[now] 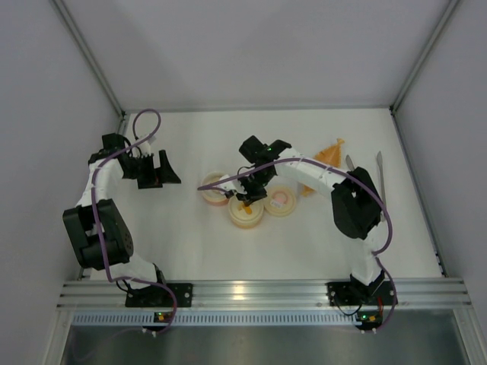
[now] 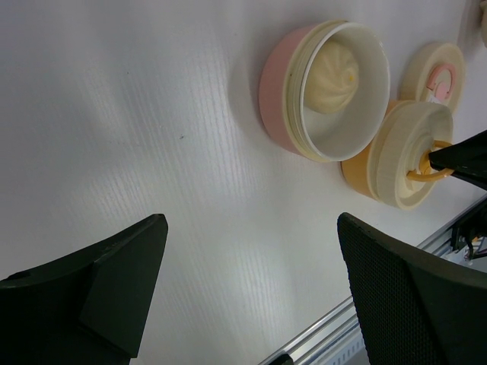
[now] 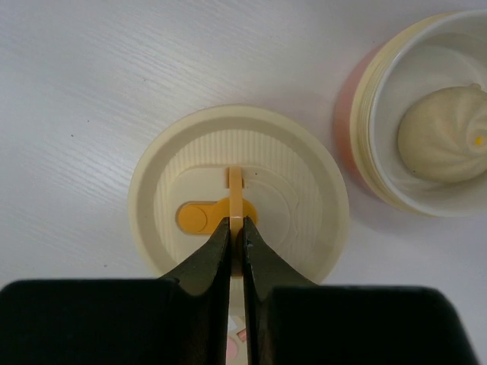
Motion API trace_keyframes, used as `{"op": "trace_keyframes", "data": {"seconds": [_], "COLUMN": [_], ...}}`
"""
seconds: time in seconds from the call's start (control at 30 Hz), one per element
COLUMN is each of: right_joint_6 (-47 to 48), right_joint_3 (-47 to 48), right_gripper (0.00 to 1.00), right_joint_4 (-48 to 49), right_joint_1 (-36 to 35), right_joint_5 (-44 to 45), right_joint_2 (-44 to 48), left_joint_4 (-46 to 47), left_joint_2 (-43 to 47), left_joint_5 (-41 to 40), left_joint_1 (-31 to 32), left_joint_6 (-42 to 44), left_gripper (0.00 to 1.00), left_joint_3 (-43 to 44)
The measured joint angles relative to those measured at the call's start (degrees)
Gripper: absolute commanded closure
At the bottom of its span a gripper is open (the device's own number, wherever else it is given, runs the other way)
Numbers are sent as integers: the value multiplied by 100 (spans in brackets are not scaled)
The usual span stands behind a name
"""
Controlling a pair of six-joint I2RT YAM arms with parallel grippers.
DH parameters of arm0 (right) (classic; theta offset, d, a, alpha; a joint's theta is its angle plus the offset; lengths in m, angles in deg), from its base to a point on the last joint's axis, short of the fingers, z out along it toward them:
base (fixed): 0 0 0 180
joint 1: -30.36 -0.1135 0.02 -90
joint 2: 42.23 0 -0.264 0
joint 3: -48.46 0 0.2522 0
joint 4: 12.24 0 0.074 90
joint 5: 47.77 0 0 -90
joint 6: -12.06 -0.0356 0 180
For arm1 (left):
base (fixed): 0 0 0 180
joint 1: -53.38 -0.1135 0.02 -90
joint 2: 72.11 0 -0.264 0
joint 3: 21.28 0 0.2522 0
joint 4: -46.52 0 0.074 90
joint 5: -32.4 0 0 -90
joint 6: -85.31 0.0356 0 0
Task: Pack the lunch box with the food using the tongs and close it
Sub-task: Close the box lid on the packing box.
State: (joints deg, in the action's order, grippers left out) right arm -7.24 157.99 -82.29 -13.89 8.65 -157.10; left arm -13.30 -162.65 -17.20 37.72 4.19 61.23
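Matt black plastic of my right fingers (image 3: 202, 266), smooth cream plastic lid (image 3: 175, 182) with fine ribs, smooth pale toy bun (image 3: 445, 137) to its left, matt white finely grained table (image 3: 99, 68), brushed metal rail (image 1: 259, 291) nearest

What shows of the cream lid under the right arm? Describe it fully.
The cream lid is round and plastic-looking, with a ribbed ring around a recessed oval panel that carries a yellow-orange spot. It sits flat on an orange tub on the white table, beside the open pink tub. Its thin loop handle stands upright, pinched between the shut fingers of the right tool.
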Motion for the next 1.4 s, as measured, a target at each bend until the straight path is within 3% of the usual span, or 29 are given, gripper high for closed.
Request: {"op": "trace_keyframes", "data": {"seconds": [0.53,1.4], "right_joint_6": [-785,-675], "right_joint_3": [151,557], "right_gripper": [100,100], "right_joint_4": [-17,-557], "right_joint_1": [0,0], "right_joint_5": [37,-127], "right_joint_2": [-114,-179], "left_joint_4": [0,2], "left_joint_2": [0,0], "left_joint_5": [-24,-37], "left_joint_1": [0,0], "left_joint_6": [2,0], "left_gripper": [2,2], "left_joint_3": [0,0]}}
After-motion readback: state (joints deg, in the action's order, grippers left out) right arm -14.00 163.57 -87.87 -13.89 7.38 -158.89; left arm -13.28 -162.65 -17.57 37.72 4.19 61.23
